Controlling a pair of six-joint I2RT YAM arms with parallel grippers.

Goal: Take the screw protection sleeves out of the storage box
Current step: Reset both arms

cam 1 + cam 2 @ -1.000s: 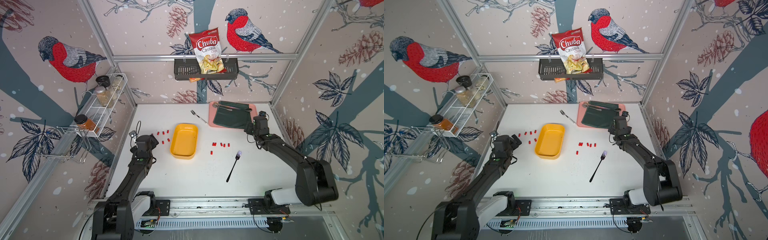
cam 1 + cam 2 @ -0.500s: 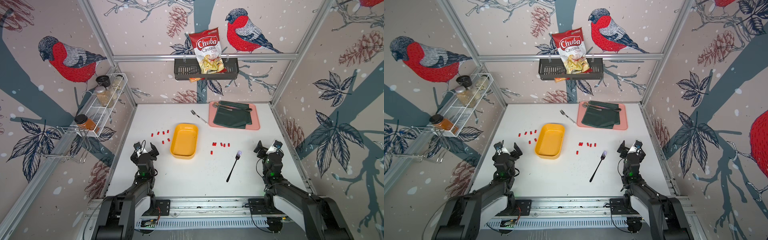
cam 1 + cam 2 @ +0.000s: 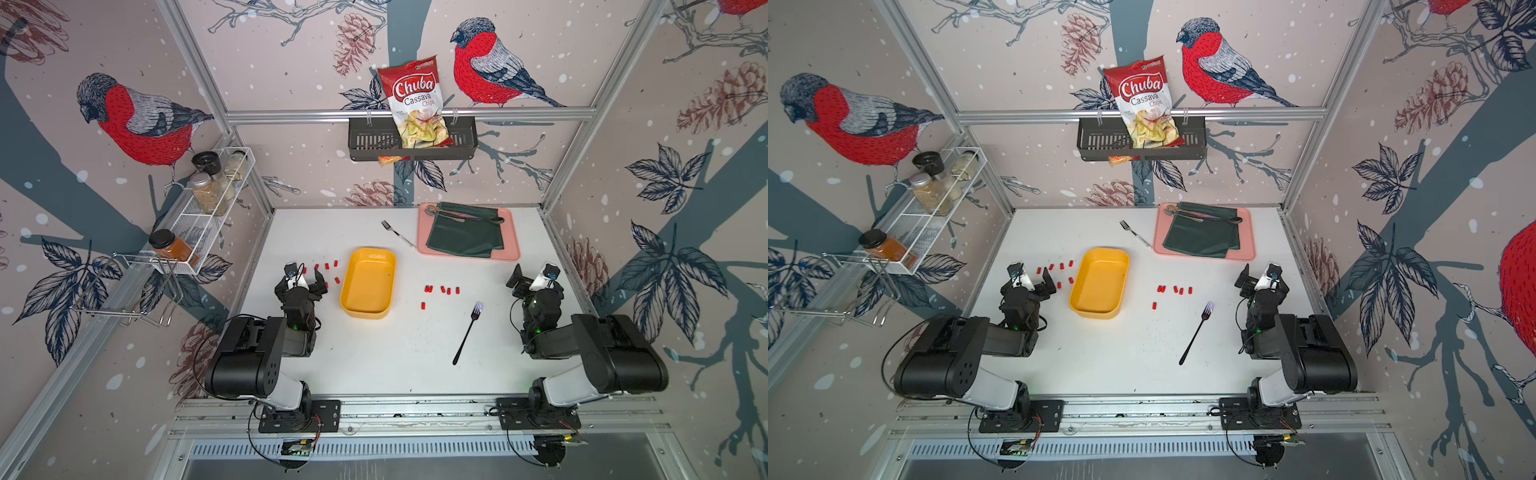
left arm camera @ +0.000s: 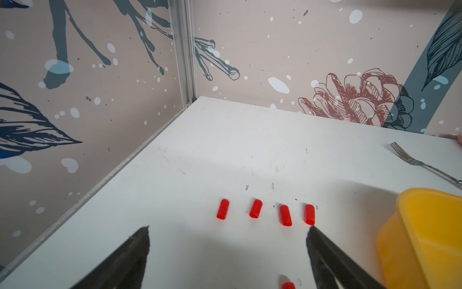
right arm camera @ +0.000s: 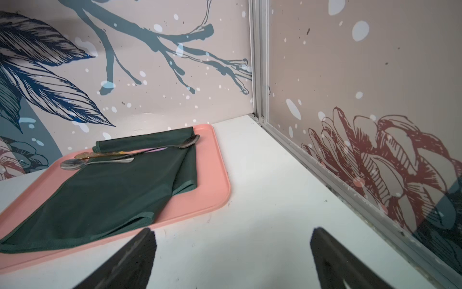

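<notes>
1. Left pincer (image 4: 227,229) and right pincer (image 5: 233,229) both stand released. I see nothing held in either, and they sit low over the counter (image 3: 374,361) on opposite sides of the storage box (image 3: 368,286).
2. Beyond the box, toward its right, I see the pink tray (image 3: 512,246) carrying a green cloth (image 3: 463,239).
3. A black fork (image 3: 467,332) lies right of the box, and a silver fork (image 3: 398,235) lies just past its far corner.
4. I find the screw protection sleeves (image 3: 448,290) on the counter outside the box: one cluster (image 4: 255,208) on its left, just ahead of the left pincer's tips, and another on its right.
</notes>
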